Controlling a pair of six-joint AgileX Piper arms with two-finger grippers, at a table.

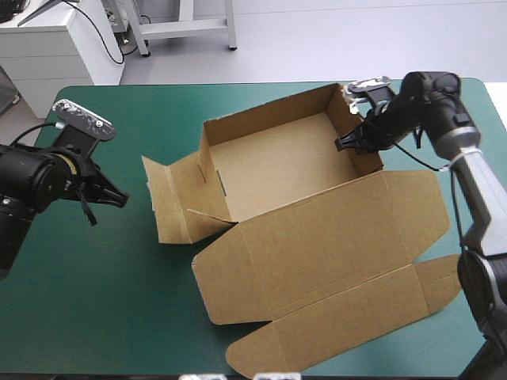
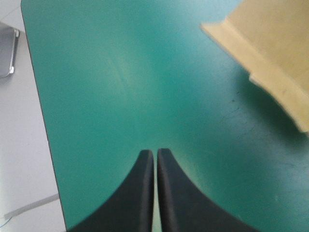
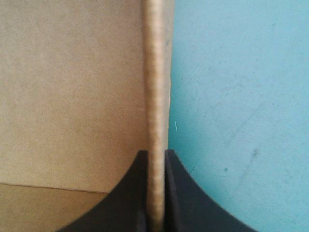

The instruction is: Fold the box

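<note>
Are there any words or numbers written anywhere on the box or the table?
None: no text can be read in any view.
The brown box is plain board, with no print, label or number showing.
The teal-green cover carries no writing either.

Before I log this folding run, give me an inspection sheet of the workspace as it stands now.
Surface: teal-green cover, lying flat.
Job's things: box, an open tray with walls raised; its lid lies flat toward the table's near edge; a side flap is folded out on the tray's left.
Clutter: nothing seen.
Hands: left hand is shut and empty, over the cover to the left of the box and apart from it; right hand is shut on the box, with the tray's right wall between its fingers.
Cables: black ones along both arms, and more beyond the table's far-left corner.
Surroundings: a white cabinet, a metal stand and grey floor beyond the table's far edge.
</note>
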